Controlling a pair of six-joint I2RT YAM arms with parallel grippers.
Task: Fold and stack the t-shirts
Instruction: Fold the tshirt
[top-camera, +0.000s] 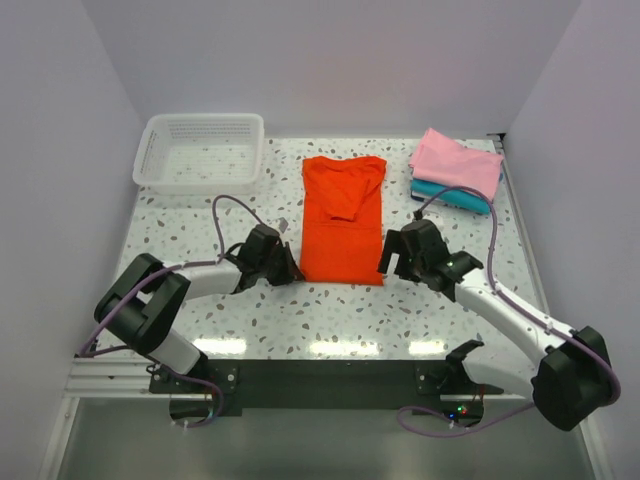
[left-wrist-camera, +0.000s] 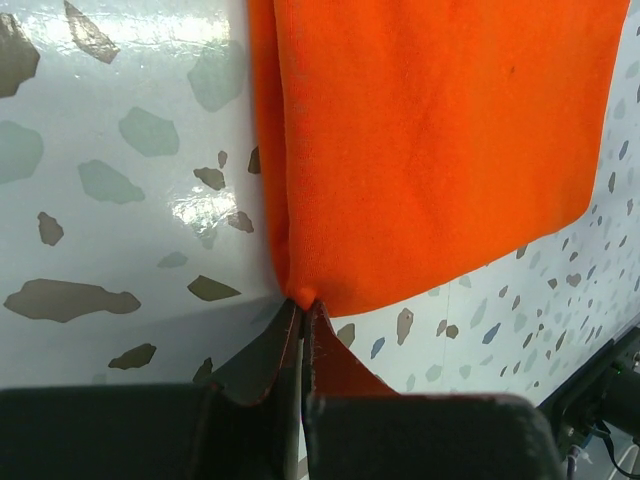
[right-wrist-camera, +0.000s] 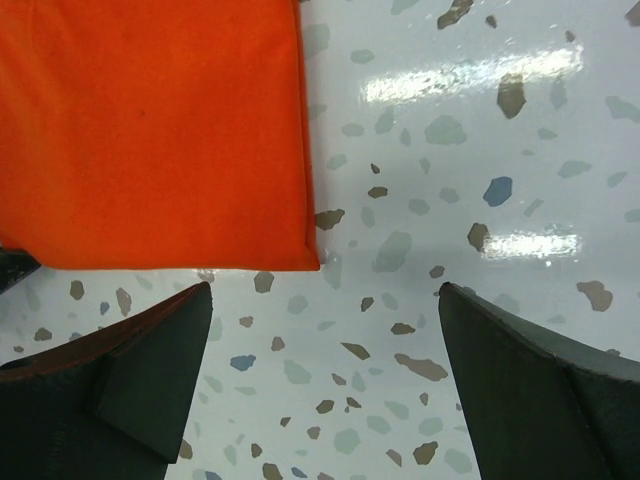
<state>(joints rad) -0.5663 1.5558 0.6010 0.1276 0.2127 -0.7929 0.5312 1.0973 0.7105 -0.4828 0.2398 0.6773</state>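
Observation:
The orange-red t-shirt (top-camera: 343, 220) lies folded lengthwise in a narrow strip at the table's middle, one sleeve folded over its top. My left gripper (top-camera: 290, 270) is shut on its near left corner, seen pinched between the closed jaws in the left wrist view (left-wrist-camera: 302, 298). My right gripper (top-camera: 388, 262) is open and empty just off the shirt's near right corner (right-wrist-camera: 308, 262), above bare table. The pink t-shirt (top-camera: 456, 163) lies folded on the teal t-shirt (top-camera: 450, 194) at the back right.
A white mesh basket (top-camera: 202, 152) stands empty at the back left. White walls close in the speckled table (top-camera: 330, 315) on three sides. The arm bases and a dark rail run along the near edge.

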